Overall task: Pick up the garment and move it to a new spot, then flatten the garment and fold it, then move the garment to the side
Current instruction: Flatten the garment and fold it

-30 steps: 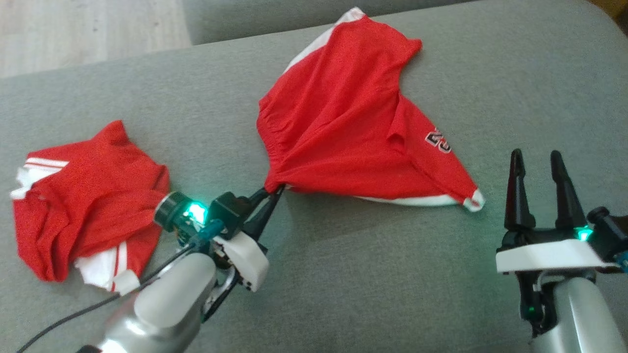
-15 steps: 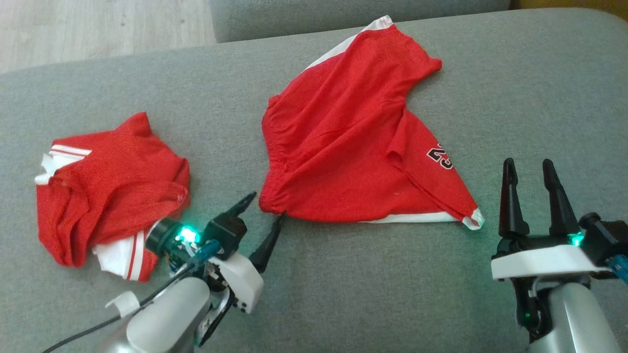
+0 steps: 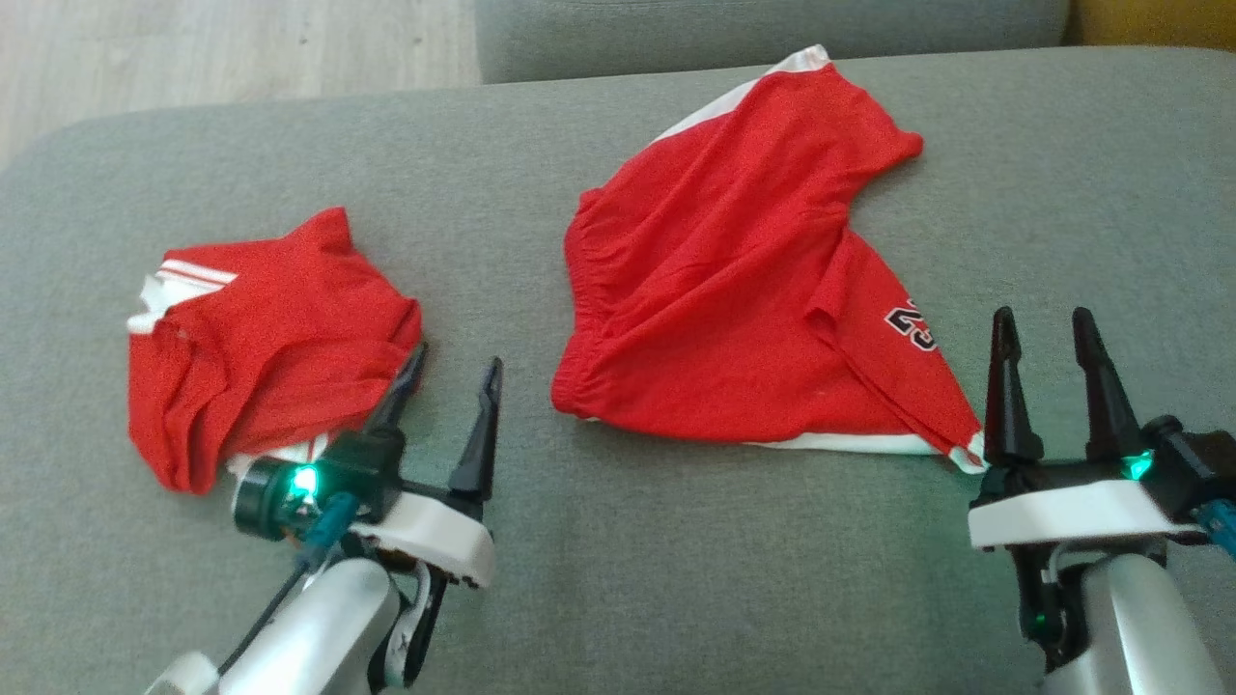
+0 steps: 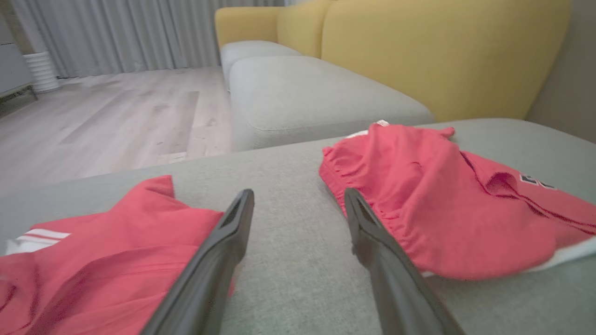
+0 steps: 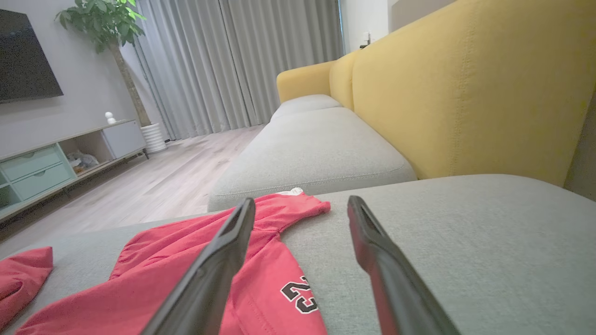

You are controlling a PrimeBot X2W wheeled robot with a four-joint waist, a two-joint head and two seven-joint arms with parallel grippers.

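Observation:
The garment (image 3: 744, 290), red shorts with white trim and a black-and-white number, lies rumpled and half spread on the grey cushion (image 3: 676, 579). My left gripper (image 3: 456, 357) is open and holds nothing. It stands a little left of the garment's waistband corner, apart from it. In the left wrist view the garment (image 4: 442, 204) lies just right of the left gripper (image 4: 299, 193). My right gripper (image 3: 1043, 317) is open and holds nothing, with its left finger beside the garment's near right corner. From the right wrist, the right gripper (image 5: 301, 201) has the garment (image 5: 177, 260) under its left finger.
A second red garment (image 3: 261, 338) with white stripes lies bunched at the left, close behind my left gripper's left finger; it shows too as the second garment (image 4: 116, 246). Beyond are another grey cushion (image 4: 316, 97), a yellow backrest (image 5: 465, 88) and wooden floor (image 3: 193, 48).
My left gripper has opened and let go of the garment's waistband corner, then drawn back and to the left. The garment has settled on the cushion. The head camera has shifted.

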